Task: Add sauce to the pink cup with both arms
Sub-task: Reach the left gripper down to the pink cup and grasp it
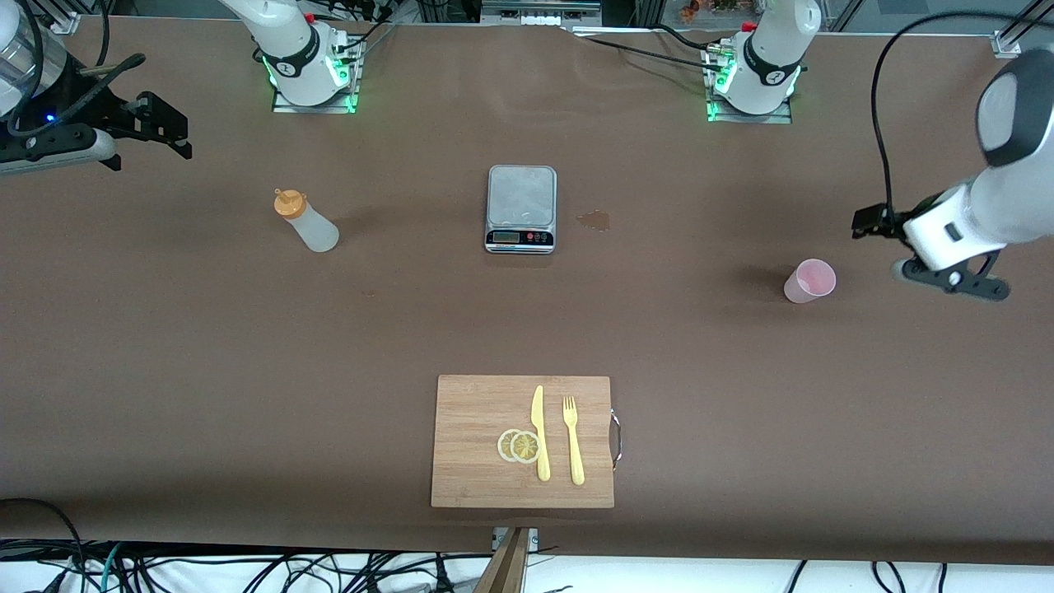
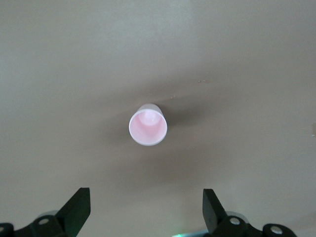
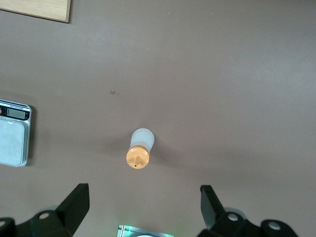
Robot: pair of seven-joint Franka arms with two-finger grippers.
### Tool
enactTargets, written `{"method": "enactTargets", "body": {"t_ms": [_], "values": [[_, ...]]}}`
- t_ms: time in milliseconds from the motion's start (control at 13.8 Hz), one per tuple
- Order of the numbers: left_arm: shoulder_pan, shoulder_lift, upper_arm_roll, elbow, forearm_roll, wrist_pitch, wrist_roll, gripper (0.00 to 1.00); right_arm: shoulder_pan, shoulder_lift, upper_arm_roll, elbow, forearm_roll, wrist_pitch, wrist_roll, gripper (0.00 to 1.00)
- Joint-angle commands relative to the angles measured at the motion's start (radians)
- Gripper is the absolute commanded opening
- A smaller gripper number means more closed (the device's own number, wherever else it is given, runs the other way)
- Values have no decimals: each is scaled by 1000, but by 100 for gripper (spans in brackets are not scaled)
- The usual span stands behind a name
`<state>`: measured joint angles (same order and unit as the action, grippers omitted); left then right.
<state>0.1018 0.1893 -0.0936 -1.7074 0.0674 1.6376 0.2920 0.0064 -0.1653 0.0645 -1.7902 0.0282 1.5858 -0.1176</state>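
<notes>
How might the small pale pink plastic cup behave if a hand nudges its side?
The small pale pink plastic cup looks empty and thin-walled, so it is probably light and would slide or tip easily. Its tapered, round shape suggests that, once tipped, it would roll in a curve.

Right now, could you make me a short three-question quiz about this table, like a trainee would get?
1. True or false: the pink cup stands on the scale.
2. What lies on the cutting board? A) knife, fork, lemon slices B) spoon and plate C) the sauce bottle
3. Fill in: both the left gripper and the right gripper are ____, holding nothing.

Key:
1. False; the cup stands on the table toward the left arm's end.
2. A; the sauce bottle stands toward the right arm's end.
3. open
</notes>
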Motion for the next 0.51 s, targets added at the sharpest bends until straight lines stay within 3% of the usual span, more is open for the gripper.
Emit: {"method": "enactTargets", "body": {"t_ms": [0, 291, 436], "values": [[26, 58, -2, -20, 15, 94, 168, 100, 3, -3, -3, 3, 15, -1, -1, 100], [59, 73, -6, -119, 17, 183, 259, 100, 3, -3, -3, 3, 15, -3, -1, 100], [70, 75, -6, -225, 25, 336, 314, 100, 3, -3, -3, 3, 15, -1, -1, 100]]}}
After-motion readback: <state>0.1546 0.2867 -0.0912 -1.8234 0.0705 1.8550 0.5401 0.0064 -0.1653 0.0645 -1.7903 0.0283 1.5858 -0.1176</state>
